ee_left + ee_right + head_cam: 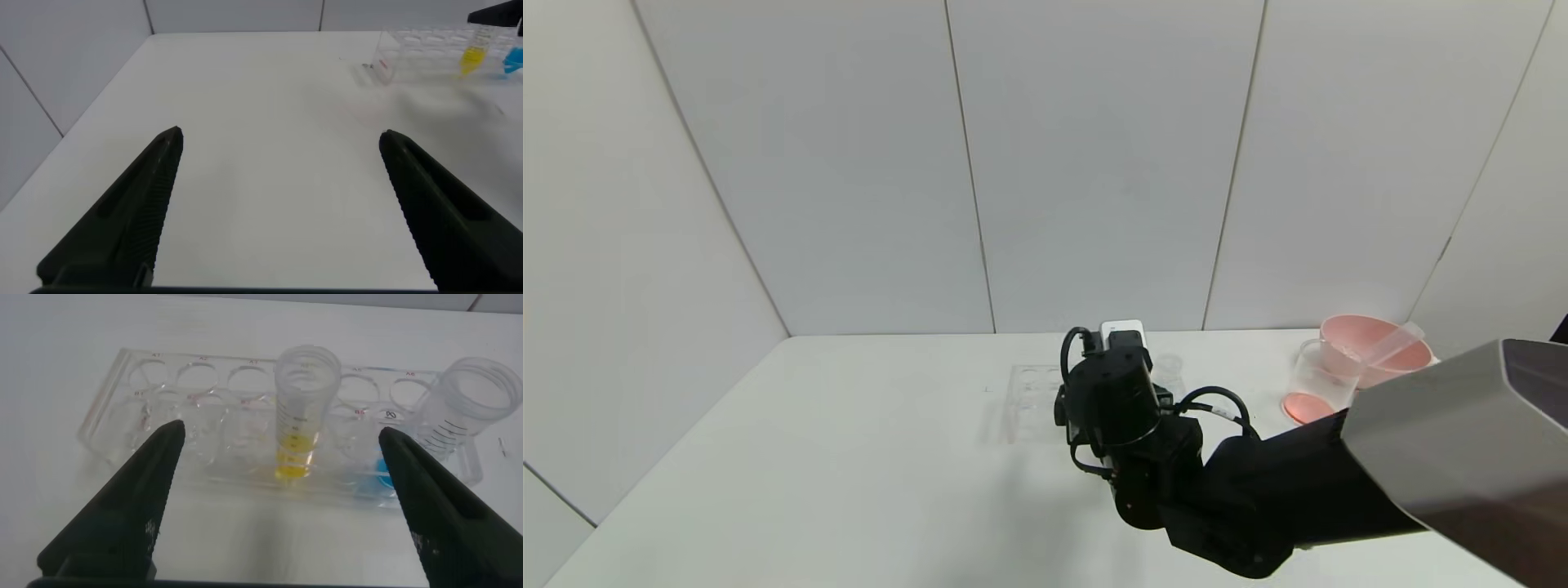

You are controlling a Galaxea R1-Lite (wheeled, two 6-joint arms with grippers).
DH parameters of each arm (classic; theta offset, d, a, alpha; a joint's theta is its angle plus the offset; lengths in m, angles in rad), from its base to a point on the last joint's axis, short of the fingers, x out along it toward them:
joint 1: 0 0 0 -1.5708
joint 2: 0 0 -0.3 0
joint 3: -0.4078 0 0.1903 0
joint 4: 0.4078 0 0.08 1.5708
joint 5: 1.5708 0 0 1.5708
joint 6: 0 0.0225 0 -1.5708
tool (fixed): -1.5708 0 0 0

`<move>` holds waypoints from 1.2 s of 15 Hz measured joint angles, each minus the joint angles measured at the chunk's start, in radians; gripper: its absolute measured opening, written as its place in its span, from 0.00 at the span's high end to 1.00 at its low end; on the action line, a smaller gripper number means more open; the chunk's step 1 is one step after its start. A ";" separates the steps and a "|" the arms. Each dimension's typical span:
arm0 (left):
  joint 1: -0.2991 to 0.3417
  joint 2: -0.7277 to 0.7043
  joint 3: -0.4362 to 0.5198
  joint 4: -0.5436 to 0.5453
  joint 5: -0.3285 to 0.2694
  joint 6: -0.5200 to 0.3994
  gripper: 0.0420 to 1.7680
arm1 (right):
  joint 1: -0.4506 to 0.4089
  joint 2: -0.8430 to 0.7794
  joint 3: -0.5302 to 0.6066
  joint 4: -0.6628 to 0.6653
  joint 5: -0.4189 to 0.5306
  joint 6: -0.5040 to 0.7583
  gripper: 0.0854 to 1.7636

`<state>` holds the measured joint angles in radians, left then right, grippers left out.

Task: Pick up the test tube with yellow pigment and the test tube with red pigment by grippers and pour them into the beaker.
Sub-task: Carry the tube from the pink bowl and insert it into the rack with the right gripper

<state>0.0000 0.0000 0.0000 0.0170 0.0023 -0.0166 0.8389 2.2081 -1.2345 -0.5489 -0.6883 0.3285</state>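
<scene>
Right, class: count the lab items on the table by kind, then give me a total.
Test tubes: 3 (yellow tube, blue tube, clear tube leaning in the beaker)
Beakers: 1
Tube rack: 1
Pink bowl: 1
Total: 6

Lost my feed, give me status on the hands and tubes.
Right hand open, over rack, lined on yellow tube. Left hand open, idle. Blue tube close beside. Red tube in beaker.
</scene>
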 joint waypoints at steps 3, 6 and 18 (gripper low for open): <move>0.000 0.000 0.000 0.000 0.000 0.000 0.03 | -0.035 0.063 -0.084 0.000 0.004 -0.029 0.04; 0.000 0.000 0.000 0.000 0.000 0.000 0.03 | -0.054 0.100 -0.130 -0.004 0.052 -0.039 0.04; 0.000 0.000 0.000 0.000 0.000 0.000 0.03 | -0.079 0.148 -0.208 0.000 0.058 -0.046 0.03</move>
<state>0.0000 0.0000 0.0000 0.0170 0.0028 -0.0166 0.7604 2.3562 -1.4423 -0.5487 -0.6300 0.2828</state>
